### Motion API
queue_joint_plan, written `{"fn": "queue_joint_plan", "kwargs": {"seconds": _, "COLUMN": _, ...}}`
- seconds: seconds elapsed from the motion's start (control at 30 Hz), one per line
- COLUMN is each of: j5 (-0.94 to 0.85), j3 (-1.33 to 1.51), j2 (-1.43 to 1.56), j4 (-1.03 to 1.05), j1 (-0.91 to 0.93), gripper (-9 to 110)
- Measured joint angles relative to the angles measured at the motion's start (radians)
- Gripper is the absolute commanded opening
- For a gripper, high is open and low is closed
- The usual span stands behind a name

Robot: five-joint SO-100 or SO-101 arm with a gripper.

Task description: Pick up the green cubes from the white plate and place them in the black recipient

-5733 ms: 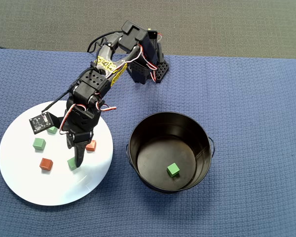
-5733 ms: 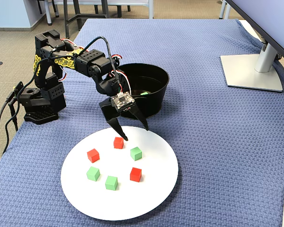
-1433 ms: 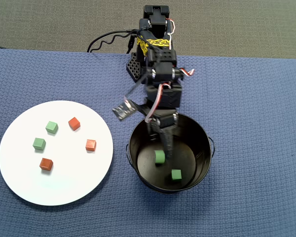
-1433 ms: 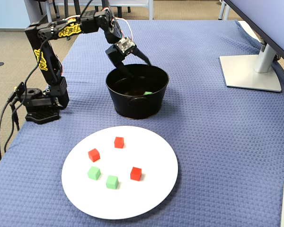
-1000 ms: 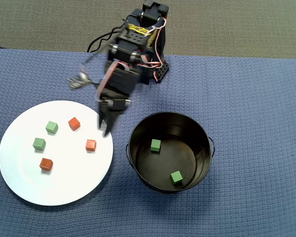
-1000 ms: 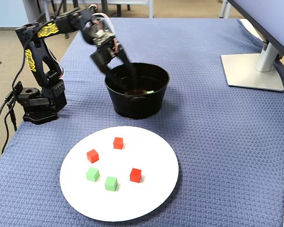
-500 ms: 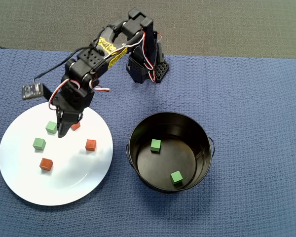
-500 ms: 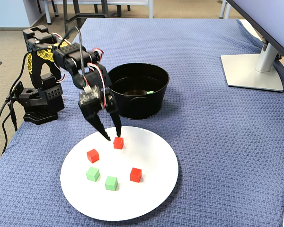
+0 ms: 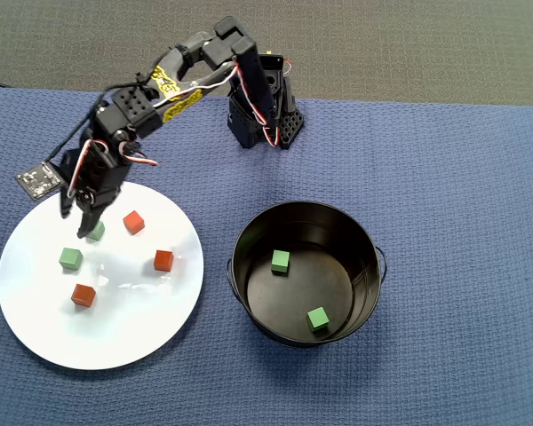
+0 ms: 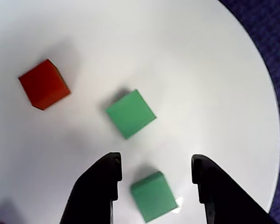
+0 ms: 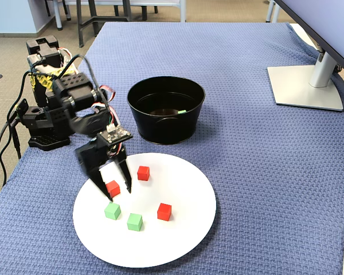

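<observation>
Two green cubes lie on the white plate (image 9: 115, 337). One green cube (image 9: 69, 258) lies in the open; the other (image 9: 97, 232) is half covered by my gripper (image 9: 80, 217). The wrist view has that cube (image 10: 154, 196) low between my open gripper's (image 10: 156, 161) fingers, touching neither, and the second green cube (image 10: 130, 113) ahead of it. In the fixed view the gripper (image 11: 118, 193) hangs above the plate (image 11: 160, 246), near the green cubes (image 11: 111, 211) (image 11: 135, 222). The black recipient (image 9: 234, 266) holds two more green cubes (image 9: 281, 261) (image 9: 317, 319).
Three red cubes share the plate (image 9: 134, 222) (image 9: 163, 260) (image 9: 83, 295); one (image 10: 43, 84) shows in the wrist view. The arm's base (image 11: 46, 126) stands at the blue cloth's edge. A monitor stand (image 11: 307, 86) is at the far right in the fixed view.
After leaving a second green cube in the black recipient, the arm swung back over the plate. In the last half second the open gripper shifted from the red cube to a green one.
</observation>
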Motion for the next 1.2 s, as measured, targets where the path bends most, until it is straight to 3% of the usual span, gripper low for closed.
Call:
{"fn": "queue_joint_plan", "kwargs": {"seconds": 0.13, "j5": -0.155, "j3": -0.025, "j2": -0.057, "j4": -0.002, "j1": 0.028, "gripper": 18}}
{"fn": "queue_joint_plan", "kwargs": {"seconds": 0.33, "j5": -0.227, "j3": -0.161, "j2": -0.109, "j4": 0.095, "j1": 0.034, "gripper": 20}}
{"fn": "queue_joint_plan", "kwargs": {"seconds": 0.67, "j5": -0.235, "j3": -0.132, "j2": -0.127, "j4": 0.066, "j1": 0.032, "gripper": 28}}
{"fn": "queue_joint_plan", "kwargs": {"seconds": 1.2, "j5": -0.183, "j3": 0.048, "j2": -0.094, "j4": 0.077, "j1": -0.057, "gripper": 26}}
